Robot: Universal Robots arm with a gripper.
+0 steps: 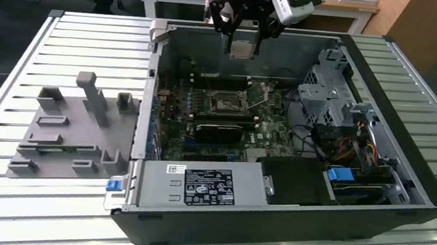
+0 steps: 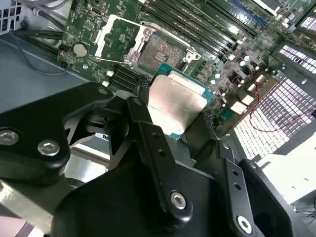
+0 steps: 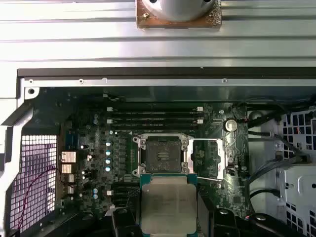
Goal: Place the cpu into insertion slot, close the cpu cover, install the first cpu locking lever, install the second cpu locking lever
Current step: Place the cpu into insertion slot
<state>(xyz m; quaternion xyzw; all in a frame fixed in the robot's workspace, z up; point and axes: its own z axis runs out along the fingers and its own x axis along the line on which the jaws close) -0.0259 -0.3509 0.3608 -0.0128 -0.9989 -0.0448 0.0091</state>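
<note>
We see a slatted metal table [image 1: 92,36] carrying an open computer case [image 1: 273,220], with a grey plastic holder [image 1: 69,134] lying beside it on the exterior view's left. On the floor of the case lies the green circuit board [image 1: 268,135].

Above the far wall of the case hangs the gripper [image 1: 243,42]. Its black fingers [image 2: 143,91] are pressed against two opposite edges of the cpu [image 3: 168,205], so it is pinching the chip, dull metal face towards the wrist cameras. The cpu is up in the air, well apart from the board and touching nothing but the fingers.

Below it, the insertion slot [image 3: 162,155] stands bare, its dark centre uncovered. The cpu cover [image 3: 207,158] is swung open and lies flat just beside the slot, with green board showing through its window. A thin wire lever [image 3: 210,179] runs along the edge of the cover, not hooked down as far as we can tell; we cannot make out the other lever.

We judge the task to be at its very beginning: the chip is picked up but not seated, the cover is not closed, and neither lever is installed. All four steps remain.
</note>
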